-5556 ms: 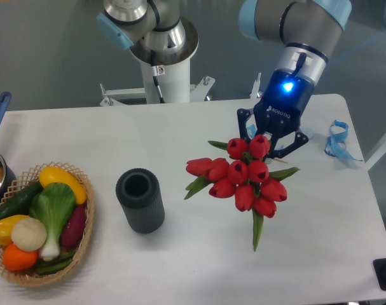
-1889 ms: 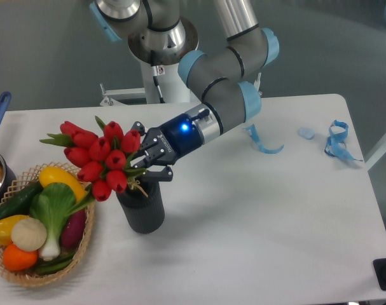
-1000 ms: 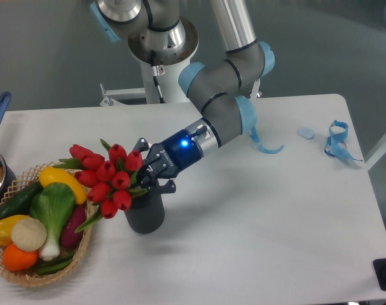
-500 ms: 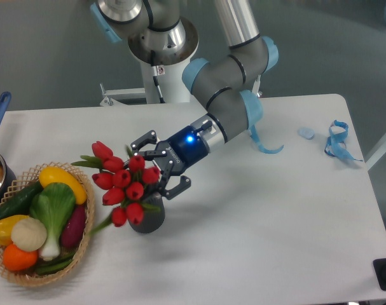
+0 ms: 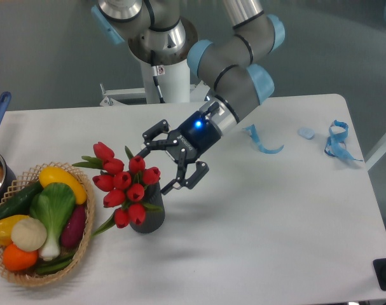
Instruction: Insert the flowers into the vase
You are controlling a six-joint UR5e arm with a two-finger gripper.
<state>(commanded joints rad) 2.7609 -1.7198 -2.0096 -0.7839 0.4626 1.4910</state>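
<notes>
The claw (image 5: 159, 163) hangs released, fingers spread, gripping nothing. Just to its left the flowers (image 5: 124, 185) stand in the vase (image 5: 149, 216), blooms leaning away from the claw. Farther left on the desk (image 5: 269, 241) sits a vegetable basket (image 5: 84, 241).

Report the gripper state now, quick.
Gripper: open, holding nothing; its fingers are spread just right of the flowers, which sit in the vase.
</notes>
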